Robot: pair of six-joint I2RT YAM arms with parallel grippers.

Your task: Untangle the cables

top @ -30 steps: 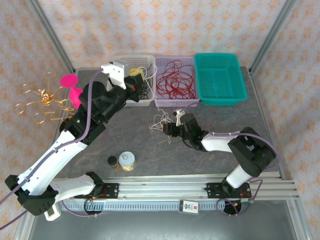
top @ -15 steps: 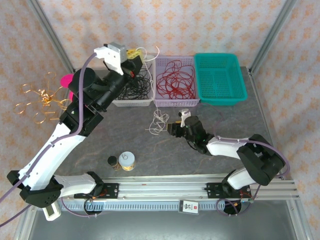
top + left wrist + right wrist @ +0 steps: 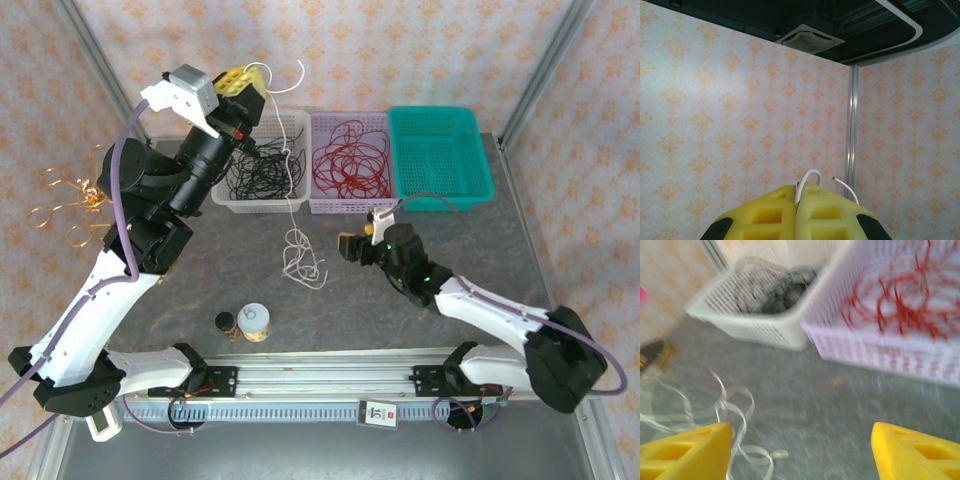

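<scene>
My left gripper (image 3: 245, 80) is raised high above the white basket, shut on an off-white cable (image 3: 292, 200). The cable hangs down from it, and its curly lower end (image 3: 303, 262) lies on the table. In the left wrist view a small loop of that cable (image 3: 812, 175) sticks up between the closed yellow fingers (image 3: 770, 215). My right gripper (image 3: 352, 243) hovers low over the table to the right of the cable's end, open and holding nothing. Its wrist view shows the cable (image 3: 735, 410) beyond and just right of the left finger. Black cables (image 3: 262, 170) fill the white basket and red cables (image 3: 350, 160) the lilac one.
A teal basket (image 3: 440, 155) stands at the back right beside the lilac basket (image 3: 345, 205) and the white basket (image 3: 225, 203). A gold wire ornament (image 3: 70, 205) lies at the far left. A small jar (image 3: 255, 322) and a dark bottle (image 3: 225, 323) stand near the front.
My left gripper rose up and left with the off-white cable, drawing it into a long hanging strand. My right gripper's jaws widened and it drew back to the right of the cable.
</scene>
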